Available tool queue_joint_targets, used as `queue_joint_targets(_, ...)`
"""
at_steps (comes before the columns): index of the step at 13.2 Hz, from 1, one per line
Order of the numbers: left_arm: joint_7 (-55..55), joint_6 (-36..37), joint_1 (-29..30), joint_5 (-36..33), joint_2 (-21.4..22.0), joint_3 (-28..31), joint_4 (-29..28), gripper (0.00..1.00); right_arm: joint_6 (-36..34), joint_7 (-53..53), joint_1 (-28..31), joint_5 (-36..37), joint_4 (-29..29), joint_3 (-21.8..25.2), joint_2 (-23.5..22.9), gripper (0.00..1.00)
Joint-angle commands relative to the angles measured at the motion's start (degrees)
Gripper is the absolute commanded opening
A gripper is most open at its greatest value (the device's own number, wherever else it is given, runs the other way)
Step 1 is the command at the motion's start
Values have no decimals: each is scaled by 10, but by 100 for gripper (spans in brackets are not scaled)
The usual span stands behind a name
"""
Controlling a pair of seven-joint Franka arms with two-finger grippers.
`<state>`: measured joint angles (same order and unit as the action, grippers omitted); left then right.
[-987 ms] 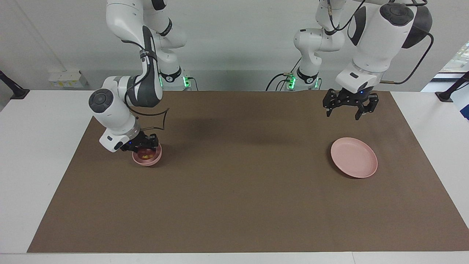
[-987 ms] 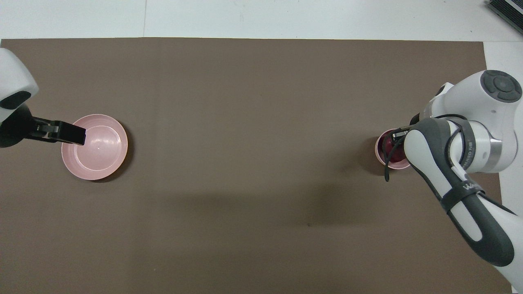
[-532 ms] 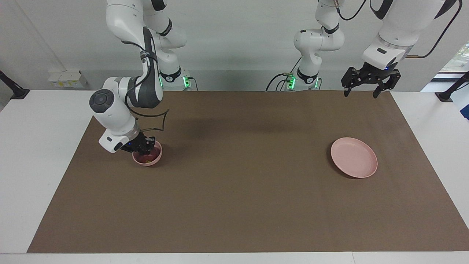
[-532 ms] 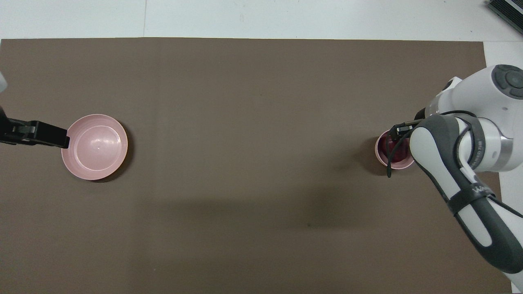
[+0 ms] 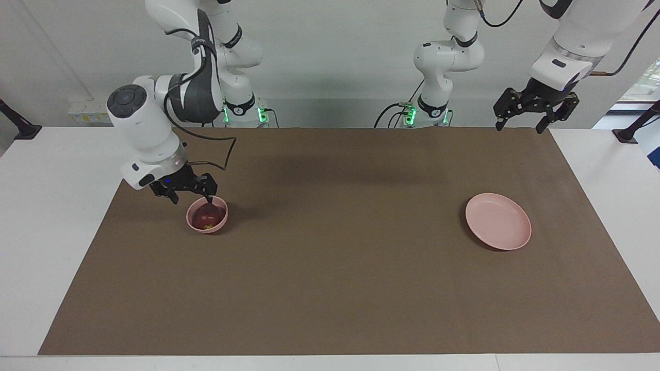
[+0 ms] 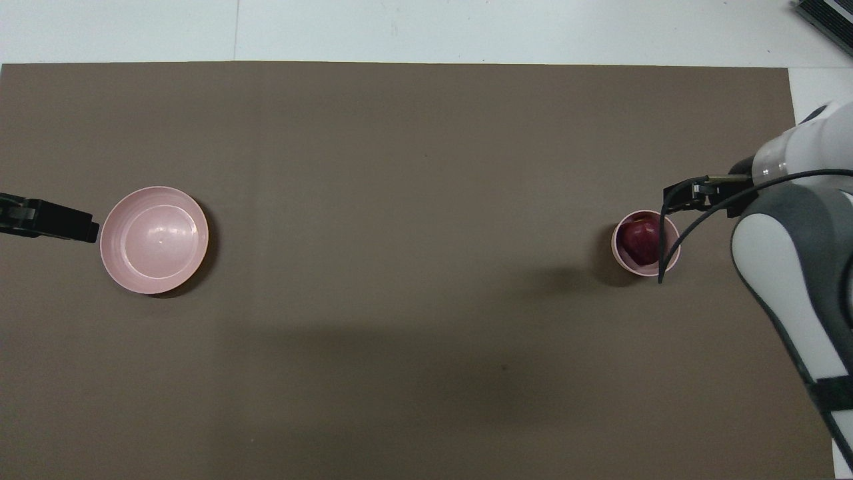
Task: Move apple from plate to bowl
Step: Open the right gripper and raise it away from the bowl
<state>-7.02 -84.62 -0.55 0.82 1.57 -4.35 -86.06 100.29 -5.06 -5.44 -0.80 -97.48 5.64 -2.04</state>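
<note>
The dark red apple (image 5: pixel 207 219) lies inside the small pink bowl (image 5: pixel 222 220) at the right arm's end of the brown mat; it also shows in the overhead view (image 6: pixel 641 241) within the bowl's rim (image 6: pixel 645 272). My right gripper (image 5: pixel 192 196) hangs open and empty well above the bowl. The wide pink plate (image 5: pixel 498 221) sits bare at the left arm's end and shows in the overhead view too (image 6: pixel 154 240). My left gripper (image 5: pixel 520 123) is open and empty, raised high by the plate.
The brown mat (image 5: pixel 340 268) covers most of the white table. A black cable loops from the right wrist over the bowl in the overhead view (image 6: pixel 661 260).
My right gripper has let go of the apple in the bowl and risen off it. My left gripper has lifted a little.
</note>
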Motion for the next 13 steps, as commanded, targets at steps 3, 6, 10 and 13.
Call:
queue_joint_targets(3,-16,16,7,-5,4,-3,5,100,-114,-18,3,18,64,-3,46,100)
queue_joint_targets(6,-17,15,7,-7,5,-2,4,100,-109,-5,8,14,55,-5,55,100)
queue_joint_targets(10,-16,12,8,-7,5,-2,3,100,-118,11,3,44,63,-10,56,100)
queue_joint_targets(13,-12,16,9,-7,5,-2,3,100,-125,10,9,26,70,-6,57,100)
